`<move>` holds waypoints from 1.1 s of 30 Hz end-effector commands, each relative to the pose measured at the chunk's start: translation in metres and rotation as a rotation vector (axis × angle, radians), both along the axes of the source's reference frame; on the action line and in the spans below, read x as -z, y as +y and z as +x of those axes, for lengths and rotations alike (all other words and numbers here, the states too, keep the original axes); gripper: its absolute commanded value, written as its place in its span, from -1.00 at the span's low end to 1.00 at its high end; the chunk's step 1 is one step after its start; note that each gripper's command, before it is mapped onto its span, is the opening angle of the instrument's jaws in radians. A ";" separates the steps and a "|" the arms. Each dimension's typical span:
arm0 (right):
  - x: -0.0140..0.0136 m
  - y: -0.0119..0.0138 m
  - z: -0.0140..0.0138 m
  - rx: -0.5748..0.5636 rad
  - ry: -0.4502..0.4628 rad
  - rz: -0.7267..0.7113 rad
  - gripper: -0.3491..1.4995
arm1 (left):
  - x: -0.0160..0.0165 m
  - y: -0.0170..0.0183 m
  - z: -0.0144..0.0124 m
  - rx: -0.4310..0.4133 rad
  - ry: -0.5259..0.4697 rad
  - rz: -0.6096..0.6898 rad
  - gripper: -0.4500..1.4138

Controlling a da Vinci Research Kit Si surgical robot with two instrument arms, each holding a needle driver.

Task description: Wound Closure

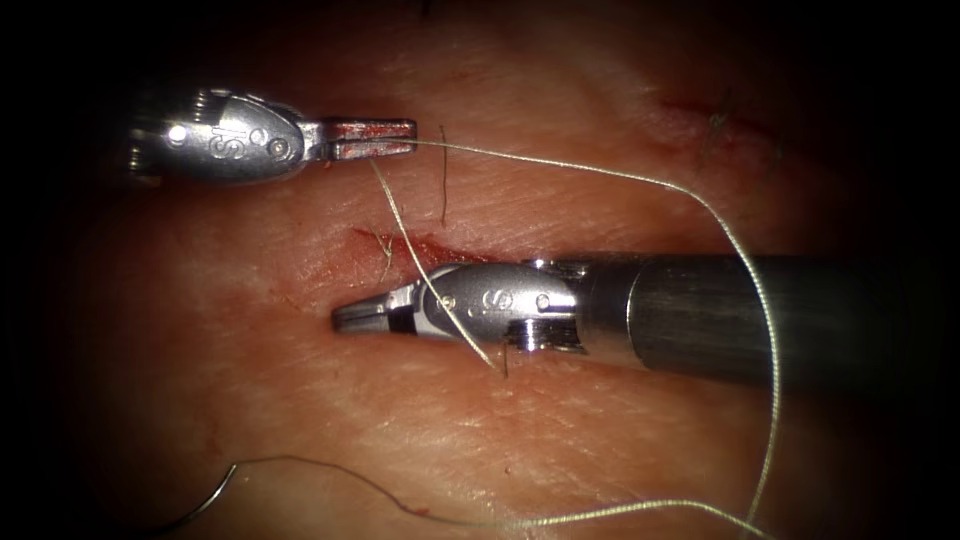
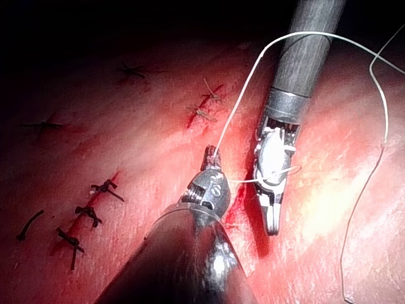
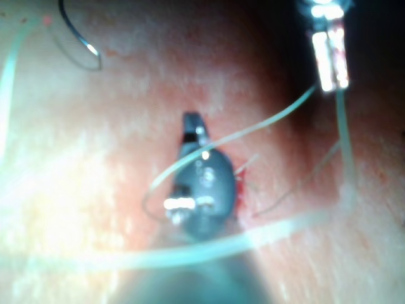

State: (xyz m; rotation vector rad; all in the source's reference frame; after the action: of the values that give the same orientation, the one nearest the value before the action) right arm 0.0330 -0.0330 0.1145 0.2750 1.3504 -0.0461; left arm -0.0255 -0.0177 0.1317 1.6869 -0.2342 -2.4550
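The left claw (image 1: 385,139) lies over the tissue (image 1: 560,440) up and to the left of the cut (image 1: 400,243), its jaws pressed together on the thread (image 1: 640,180); red fluid stains the jaws. From that grip one strand of thread slants down across the cut and over the body of the right claw (image 1: 365,315), wrapping around it, while the longer strand sweeps out to the right in a wide arc, drops down the right side, and returns along the lower edge toward the needle (image 1: 205,500). The needle lies free on the tissue at lower left, well apart from both tools, held by neither and not in the tissue. The right claw points left just below the cut, jaws drawn together or very nearly so, with nothing gripped between them; the thread only crosses its body behind the jaws. In the left wrist view the left claw (image 2: 212,157) pinches the thread (image 2: 250,82) beside the right claw (image 2: 272,218), which carries a turn of thread around its body, and dark stitches (image 2: 88,215) sit along an older line farther off. In the right wrist view the right claw (image 3: 192,123) has the thread (image 3: 253,132) looped over it, and the needle (image 3: 82,38) rests on the tissue apart from it.
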 end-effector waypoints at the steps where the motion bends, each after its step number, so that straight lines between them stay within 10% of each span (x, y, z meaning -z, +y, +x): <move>1: -0.0003 -0.0006 0.0007 -0.005 0.012 0.007 -1.00 | -0.0012 -0.0001 -0.0005 -0.009 -0.006 -0.003 -1.00; 15: -0.0003 -0.0005 -0.0005 -0.145 0.134 0.065 -1.00 | -0.0089 -0.0008 0.0002 -0.035 -0.077 -0.043 -1.00; 21: -0.0006 0.0003 -0.0006 -0.270 0.146 0.088 0.58 | -0.0107 -0.0014 0.0002 -0.045 -0.088 -0.049 -1.00; 33: -0.0005 0.0023 -0.0020 -0.380 0.128 0.112 0.62 | -0.0123 -0.0021 0.0018 -0.048 -0.122 -0.048 -1.00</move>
State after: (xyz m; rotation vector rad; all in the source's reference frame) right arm 0.0305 -0.0306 0.1146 0.1040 1.5139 0.3382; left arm -0.0229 -0.0198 0.1434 1.8065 -0.2565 -2.2987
